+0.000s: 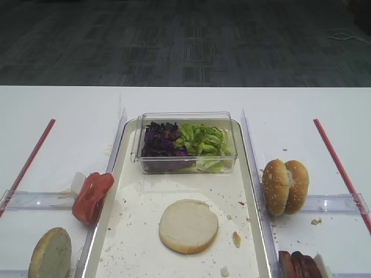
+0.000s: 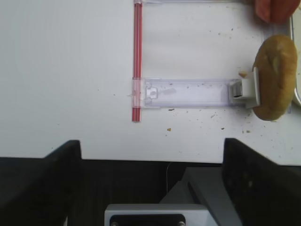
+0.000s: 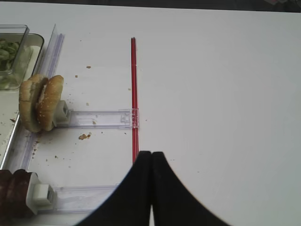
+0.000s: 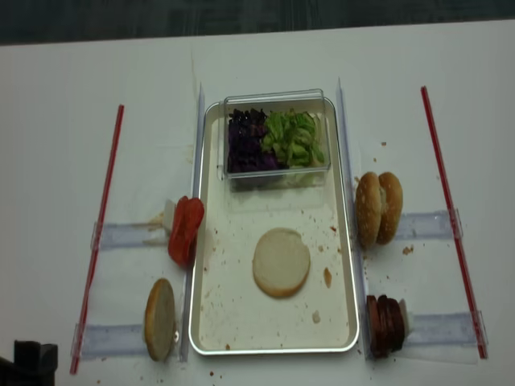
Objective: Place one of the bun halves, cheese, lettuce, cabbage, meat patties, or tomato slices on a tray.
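Observation:
A pale cut-face bun half (image 1: 188, 226) (image 4: 281, 262) lies flat on the silvery tray (image 1: 136, 237) (image 4: 233, 310). Lettuce (image 1: 203, 141) and purple cabbage (image 1: 160, 142) fill a clear box at the tray's far end. Red tomato slices (image 1: 91, 197) stand left of the tray. Meat patties (image 1: 298, 265) (image 3: 14, 190) stand at its near right. No cheese is in view. My left gripper (image 2: 151, 143) is open and empty over the table's front edge, well left of the tray. My right gripper (image 3: 151, 154) is shut and empty beside a red strip, right of the tray.
A seeded bun pair (image 1: 285, 186) (image 3: 41, 102) stands upright right of the tray. A brown-domed bun half (image 1: 51, 253) (image 2: 274, 77) stands on a clear holder at the near left. Red strips (image 1: 28, 162) (image 1: 339, 165) run along both sides. Crumbs dot the tray floor.

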`<control>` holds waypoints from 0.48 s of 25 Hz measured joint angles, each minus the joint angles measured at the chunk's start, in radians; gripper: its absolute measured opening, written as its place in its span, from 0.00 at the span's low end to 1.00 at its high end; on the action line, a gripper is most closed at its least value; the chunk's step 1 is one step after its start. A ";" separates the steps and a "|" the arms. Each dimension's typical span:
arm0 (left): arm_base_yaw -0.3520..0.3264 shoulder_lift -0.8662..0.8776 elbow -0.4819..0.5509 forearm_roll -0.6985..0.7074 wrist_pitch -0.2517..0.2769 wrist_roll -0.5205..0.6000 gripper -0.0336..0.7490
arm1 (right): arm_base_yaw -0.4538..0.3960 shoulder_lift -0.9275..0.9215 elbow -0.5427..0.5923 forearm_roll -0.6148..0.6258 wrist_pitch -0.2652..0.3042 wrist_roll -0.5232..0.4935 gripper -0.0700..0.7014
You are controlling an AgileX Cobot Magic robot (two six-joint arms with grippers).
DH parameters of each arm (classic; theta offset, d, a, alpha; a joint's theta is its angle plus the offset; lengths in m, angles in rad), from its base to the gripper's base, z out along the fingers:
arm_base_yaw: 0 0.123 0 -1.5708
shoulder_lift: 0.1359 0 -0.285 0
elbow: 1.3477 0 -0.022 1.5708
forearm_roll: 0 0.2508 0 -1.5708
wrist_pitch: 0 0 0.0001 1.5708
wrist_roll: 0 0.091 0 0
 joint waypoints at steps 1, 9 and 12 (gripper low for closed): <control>0.000 -0.007 0.000 0.000 0.000 0.000 0.79 | 0.000 0.000 0.000 0.000 0.000 0.000 0.48; 0.000 -0.034 0.009 0.004 -0.002 0.002 0.78 | 0.000 0.000 0.000 0.000 0.000 0.000 0.48; 0.000 -0.034 0.019 0.004 -0.030 0.002 0.78 | 0.000 0.000 0.000 0.000 0.000 0.000 0.48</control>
